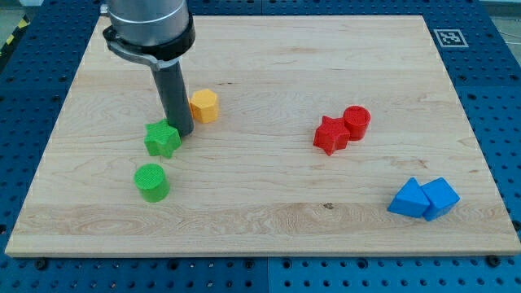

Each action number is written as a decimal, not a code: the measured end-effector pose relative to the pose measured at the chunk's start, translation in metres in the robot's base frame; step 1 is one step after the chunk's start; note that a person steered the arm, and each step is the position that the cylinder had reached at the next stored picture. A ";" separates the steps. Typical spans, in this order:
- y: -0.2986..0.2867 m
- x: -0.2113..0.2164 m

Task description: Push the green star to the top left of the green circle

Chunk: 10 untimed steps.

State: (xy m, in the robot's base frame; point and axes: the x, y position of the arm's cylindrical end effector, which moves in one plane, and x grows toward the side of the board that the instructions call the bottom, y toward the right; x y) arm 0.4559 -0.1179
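Observation:
The green star point(162, 139) lies on the wooden board point(260, 49), left of centre. The green circle point(151, 181) stands just below it, slightly to the view's left, with a small gap between them. My tip point(183, 133) is down on the board at the star's upper right edge, touching or nearly touching it. The dark rod rises from there to the arm's grey flange at the view's top.
A yellow hexagon block point(203, 106) sits just right of the rod. A red star point(330, 135) and a red circle point(356, 122) touch at centre right. Two blue blocks point(423, 198) sit together at lower right. A marker tag point(448, 37) is at the top right corner.

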 end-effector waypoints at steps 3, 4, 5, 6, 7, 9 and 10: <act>-0.028 -0.016; -0.034 -0.012; -0.034 0.004; -0.034 0.009; -0.033 0.012; -0.009 0.023; -0.011 0.030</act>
State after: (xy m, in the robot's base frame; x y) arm 0.4860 -0.1290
